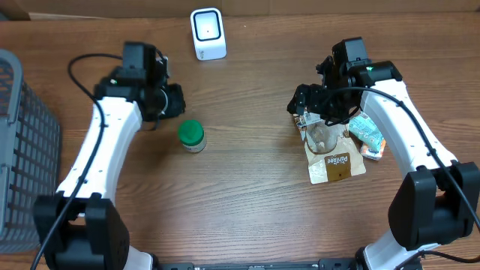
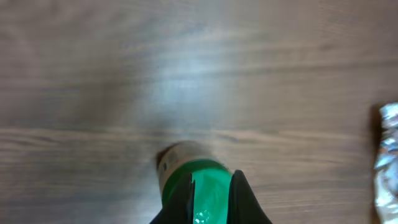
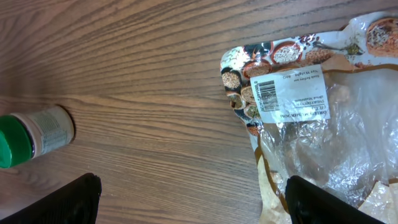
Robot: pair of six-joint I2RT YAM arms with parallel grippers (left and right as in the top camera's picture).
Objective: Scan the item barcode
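Left end effector (image 2: 213, 178), green-lidded jar (image 2: 186, 160) just beside

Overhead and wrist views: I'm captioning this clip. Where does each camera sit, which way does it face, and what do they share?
Overhead: above the table, looking down; left arm, right arm, scanner, jar, bag.
Left wrist: on the left arm, facing the tabletop; own fingers, jar's green lid.
Right wrist: on the right arm, facing down at the bag's barcode; own fingers wide apart.
Shared: jar, all three.
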